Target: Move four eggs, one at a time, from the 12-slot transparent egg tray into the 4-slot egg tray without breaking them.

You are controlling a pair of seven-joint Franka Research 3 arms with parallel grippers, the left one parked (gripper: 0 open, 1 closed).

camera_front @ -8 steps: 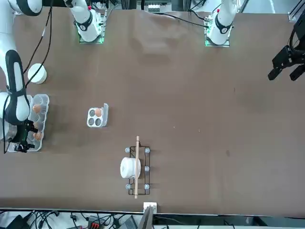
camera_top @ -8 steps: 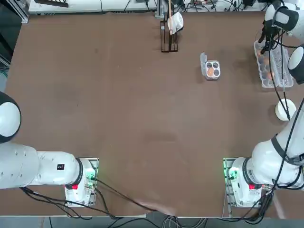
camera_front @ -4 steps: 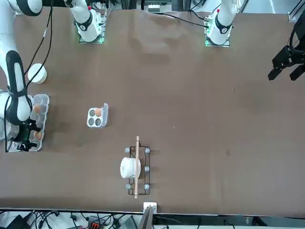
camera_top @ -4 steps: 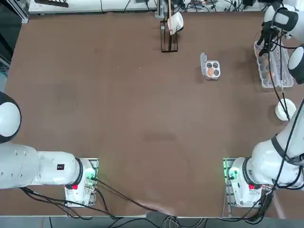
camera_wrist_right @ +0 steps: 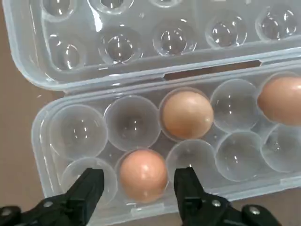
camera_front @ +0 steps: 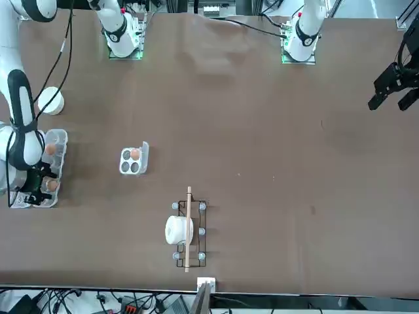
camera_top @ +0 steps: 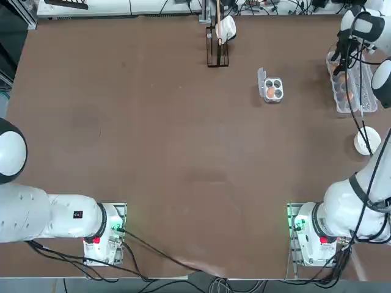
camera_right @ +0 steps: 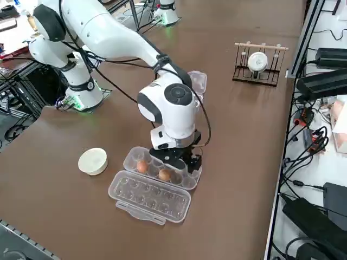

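While right claw (camera_wrist_right: 140, 175) hangs spread over 12-slot tray (camera_wrist_right: 38, 150) | long axis: near to far

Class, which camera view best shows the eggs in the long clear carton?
The right wrist view: three eggs sit plainly in their cups. The right side view shows two; top and front views give only partial glimpses past the arm.

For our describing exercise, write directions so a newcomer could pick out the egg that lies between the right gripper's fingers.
Find the long clear carton beside the round white bowl. Look into its row of cups nearer the open right gripper. The egg there sits between the fingers; the other two visible eggs occupy the row beside the lid.
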